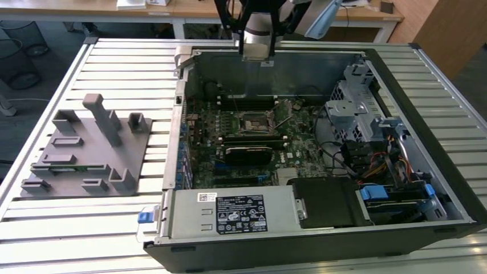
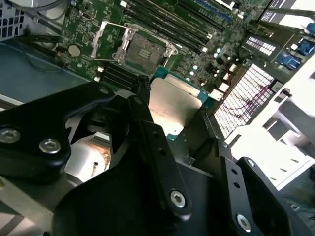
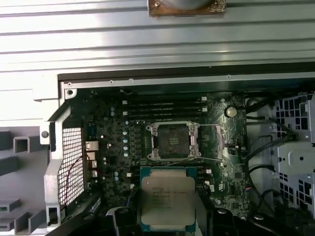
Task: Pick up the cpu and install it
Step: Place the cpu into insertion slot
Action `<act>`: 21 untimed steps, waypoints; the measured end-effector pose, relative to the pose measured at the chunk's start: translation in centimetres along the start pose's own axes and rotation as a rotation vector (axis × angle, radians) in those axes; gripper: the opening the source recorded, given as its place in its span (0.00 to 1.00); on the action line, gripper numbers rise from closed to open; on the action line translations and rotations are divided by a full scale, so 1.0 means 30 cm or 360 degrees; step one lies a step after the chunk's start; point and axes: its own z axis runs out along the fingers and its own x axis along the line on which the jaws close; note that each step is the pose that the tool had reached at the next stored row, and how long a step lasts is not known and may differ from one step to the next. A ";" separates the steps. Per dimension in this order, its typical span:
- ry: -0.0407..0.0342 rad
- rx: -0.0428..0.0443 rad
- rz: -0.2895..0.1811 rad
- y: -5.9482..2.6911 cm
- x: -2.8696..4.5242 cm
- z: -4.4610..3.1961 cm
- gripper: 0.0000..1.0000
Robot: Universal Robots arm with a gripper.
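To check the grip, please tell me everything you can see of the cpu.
The cpu is a thin square chip: pale silvery metal top plate on a green board. The gripper holds it by two opposite edges between black fingers, above the motherboard, beside the open, empty socket, not in it.

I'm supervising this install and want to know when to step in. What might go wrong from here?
1. The end effector grips the cpu by its edges above the motherboard, short of the socket. A slip would likely drop it onto board components.
2. The socket lies open. If the cpu comes down skewed or tilted, it may not seat and could damage the contacts.
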 end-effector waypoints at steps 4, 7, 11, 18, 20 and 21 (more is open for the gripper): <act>-0.0003 0.0000 0.0113 0.000 0.000 0.003 0.53; -0.0005 0.0000 0.0200 0.000 0.000 0.006 0.53; -0.0008 0.0000 0.0285 0.000 0.000 0.009 0.53; -0.0012 0.0000 0.0456 0.000 0.000 0.012 0.53; -0.0013 0.0000 0.0496 0.000 0.000 0.012 0.53; -0.0014 0.0000 0.0514 0.000 0.000 0.012 0.53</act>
